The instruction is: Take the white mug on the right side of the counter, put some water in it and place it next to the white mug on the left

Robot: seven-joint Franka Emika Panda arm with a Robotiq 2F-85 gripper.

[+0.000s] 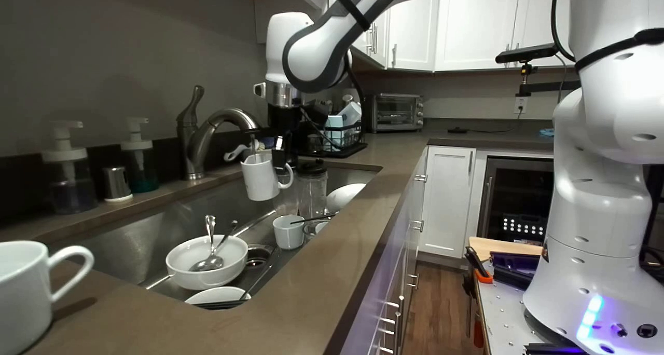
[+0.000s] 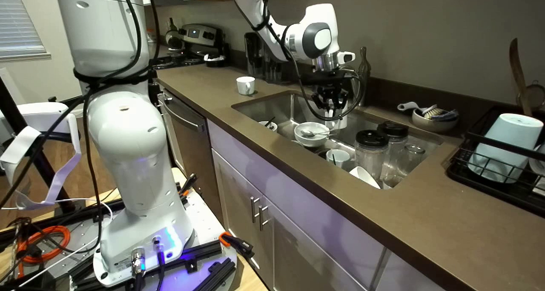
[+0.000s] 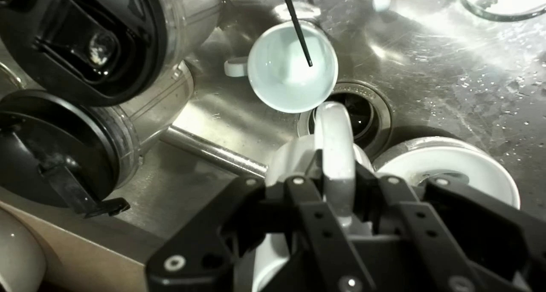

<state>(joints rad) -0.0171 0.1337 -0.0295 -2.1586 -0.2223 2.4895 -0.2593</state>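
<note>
In the counter (image 1: 311, 277), below the jaws, a sink (image 1: 129, 251) is set. By the gripper (image 3: 339, 166) the white mug (image 1: 261, 179) is pinched at its handle (image 3: 336, 142). Beyond, lettering on the drain ring (image 3: 382, 117) cannot be read.

Both exterior views: slantwise along counter (image 1: 311, 277) from opposite directions, sharing sink (image 1: 135, 251), arm (image 2: 127, 129). Wrist view: close above sink, facing down, exact tilt unclear.

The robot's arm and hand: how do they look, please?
The arm is white and rounded, with grey trim, black straps and black cables. A blue light strip glows on its base. Beyond a silvery wrist ring, the hand is black and angular, with jointed links and metal screws.
</note>
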